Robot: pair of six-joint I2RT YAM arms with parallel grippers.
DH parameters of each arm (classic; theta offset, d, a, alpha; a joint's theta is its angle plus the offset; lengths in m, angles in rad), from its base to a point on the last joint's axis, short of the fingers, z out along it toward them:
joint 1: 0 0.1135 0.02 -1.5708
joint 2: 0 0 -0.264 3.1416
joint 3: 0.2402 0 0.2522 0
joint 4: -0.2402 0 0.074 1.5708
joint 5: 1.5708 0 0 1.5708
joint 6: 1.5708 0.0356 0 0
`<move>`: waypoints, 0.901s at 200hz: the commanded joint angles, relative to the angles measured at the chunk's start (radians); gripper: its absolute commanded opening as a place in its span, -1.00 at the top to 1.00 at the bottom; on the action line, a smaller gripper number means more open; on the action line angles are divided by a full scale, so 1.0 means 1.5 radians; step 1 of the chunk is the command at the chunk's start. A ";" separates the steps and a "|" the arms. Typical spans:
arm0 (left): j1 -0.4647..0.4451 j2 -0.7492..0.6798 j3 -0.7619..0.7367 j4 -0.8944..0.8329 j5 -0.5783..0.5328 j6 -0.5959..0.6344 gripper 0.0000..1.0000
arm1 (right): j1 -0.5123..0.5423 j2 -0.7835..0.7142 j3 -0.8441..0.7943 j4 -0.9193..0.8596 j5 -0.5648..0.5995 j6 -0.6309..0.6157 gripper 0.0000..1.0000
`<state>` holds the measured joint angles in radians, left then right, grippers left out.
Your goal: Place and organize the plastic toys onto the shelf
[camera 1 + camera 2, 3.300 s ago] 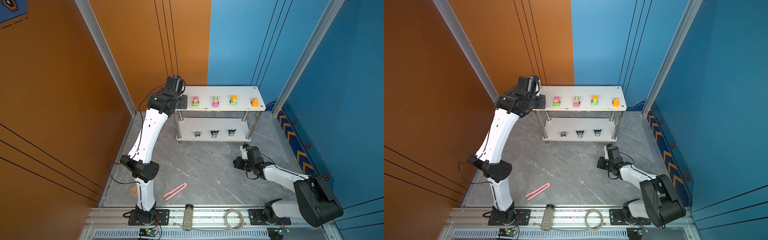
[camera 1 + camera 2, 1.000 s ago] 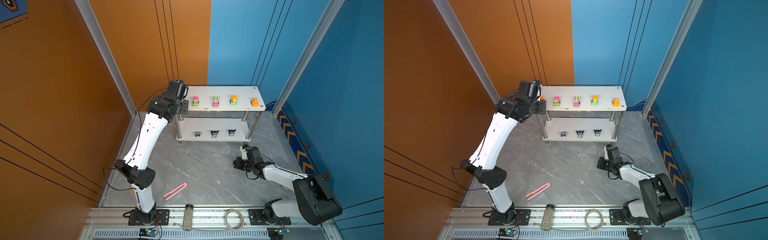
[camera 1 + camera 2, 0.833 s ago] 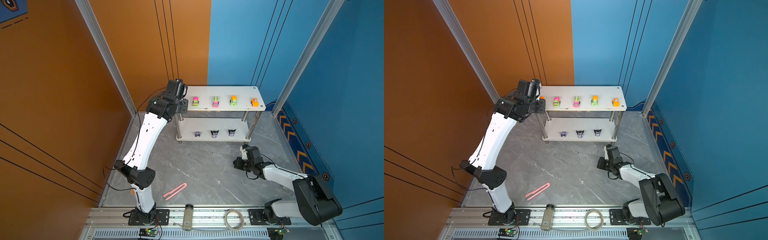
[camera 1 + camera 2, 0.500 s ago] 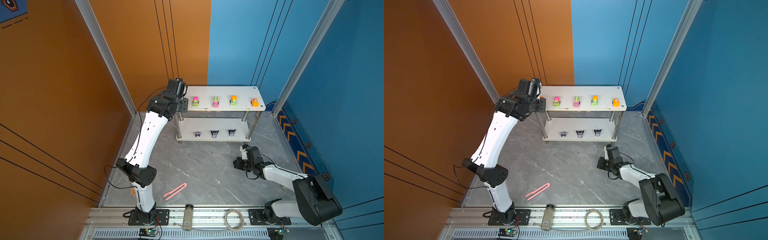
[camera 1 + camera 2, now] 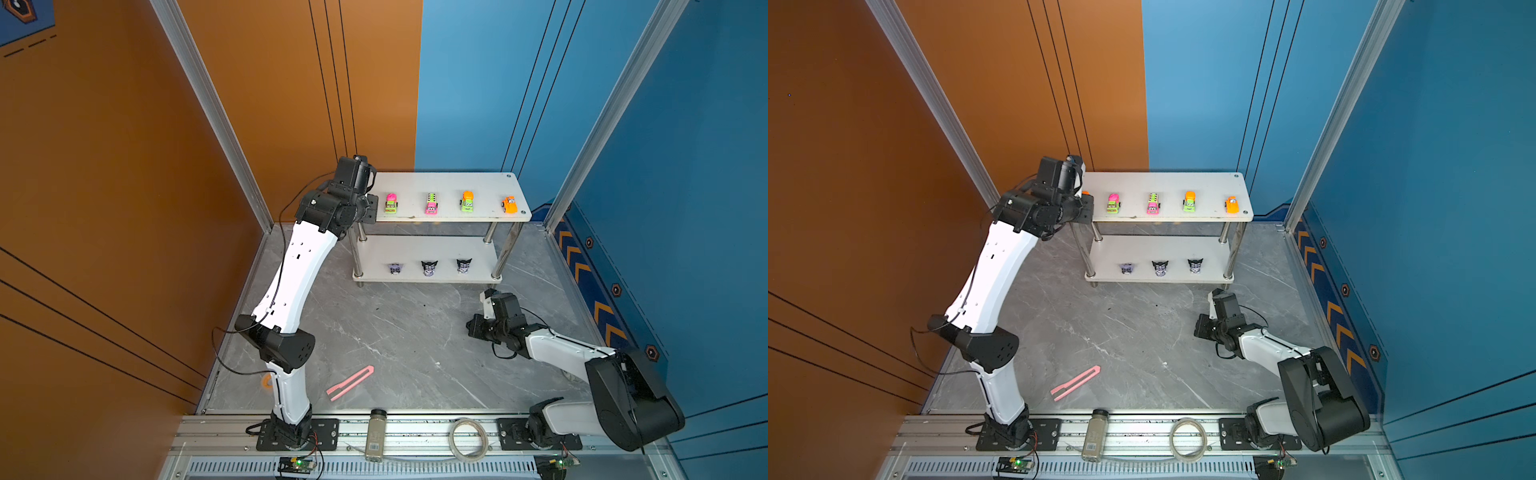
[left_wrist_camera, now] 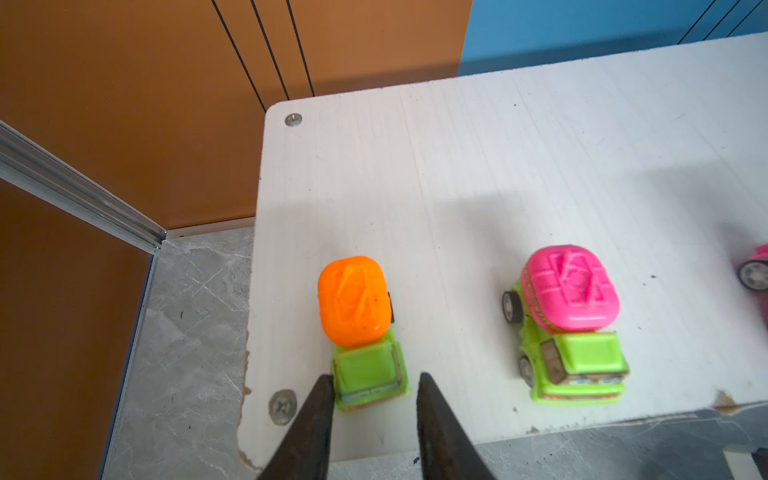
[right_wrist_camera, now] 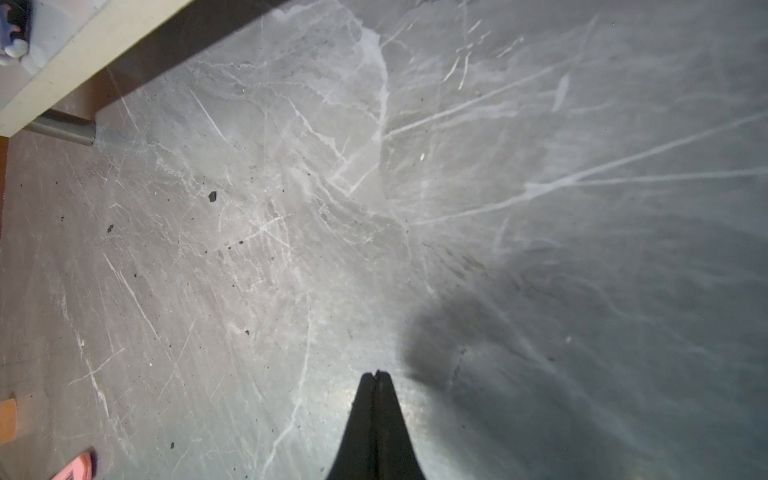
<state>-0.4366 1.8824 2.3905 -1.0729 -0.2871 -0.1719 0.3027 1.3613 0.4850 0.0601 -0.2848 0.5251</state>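
left gripper (image 6: pixel 374 380): raised, arm extended, jaws parted; right gripper (image 7: pixel 376 374): low, jaws pressed together

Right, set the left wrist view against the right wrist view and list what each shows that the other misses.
Only the left wrist view: the left gripper, jaws apart either side of the cab of the orange-and-green car on the top board, the pink-and-green car beside it, and the orange wall. Only the right wrist view: the right gripper, shut above the floor, part of a purple figurine, and the tip of the pink strip. Both: the white shelf and the grey marbled floor.
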 commanded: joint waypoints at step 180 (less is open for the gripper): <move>-0.117 -0.872 -1.150 0.673 -0.182 0.134 -0.95 | 0.003 -0.552 -0.068 -0.142 0.404 -0.050 -1.00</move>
<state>-0.6033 0.6788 0.8146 -0.2958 -0.4629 0.0105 0.3027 0.6239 0.4076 -0.0784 0.1497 0.4797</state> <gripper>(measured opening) 0.976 0.994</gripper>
